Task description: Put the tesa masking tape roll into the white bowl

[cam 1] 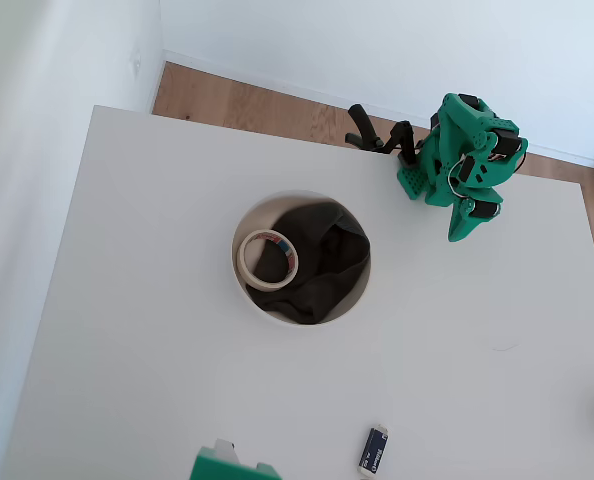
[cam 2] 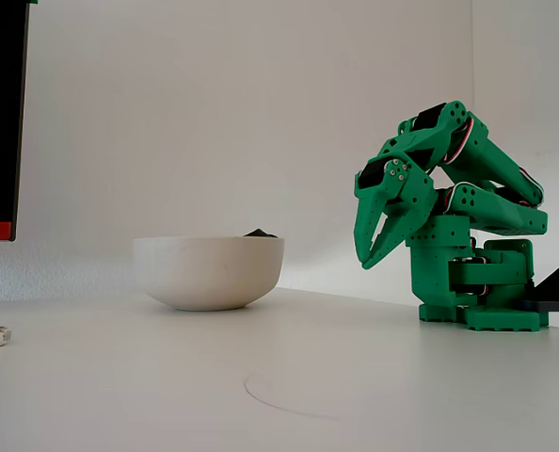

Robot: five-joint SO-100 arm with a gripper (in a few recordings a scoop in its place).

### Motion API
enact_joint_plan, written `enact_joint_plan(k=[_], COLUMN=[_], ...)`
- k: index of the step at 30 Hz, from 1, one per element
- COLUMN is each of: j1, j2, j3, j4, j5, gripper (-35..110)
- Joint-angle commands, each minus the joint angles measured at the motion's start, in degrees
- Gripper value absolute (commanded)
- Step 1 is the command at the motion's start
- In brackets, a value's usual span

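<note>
A small blue-and-white block [cam 1: 374, 451] lies nearest, at the tabletop's [cam 1: 127, 350] front edge in the overhead view, well apart from everything else. Farther in stands the bowl [cam 1: 239, 268], a dark cloth [cam 1: 327, 262] bunched inside it. The tape [cam 1: 268, 259] rests within the bowl on the cloth, leaning against the left wall. Beyond, at the far edge, the green arm [cam 2: 477, 273] sits folded over its base, well clear of the bowl. Its pincer [cam 2: 374, 252] points down, tips fully together, grasping nothing.
</note>
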Motion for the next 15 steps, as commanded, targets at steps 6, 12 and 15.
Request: enact_joint_plan(k=[6, 12, 15], j1=[3.25, 3.08, 2.81], j2=[0.44, 0.44, 0.44], j3=[0.26, 0.26, 0.26], j4=[0.26, 0.26, 0.26], j5=[0.35, -0.35, -0.62], gripper=[-8, -8, -8])
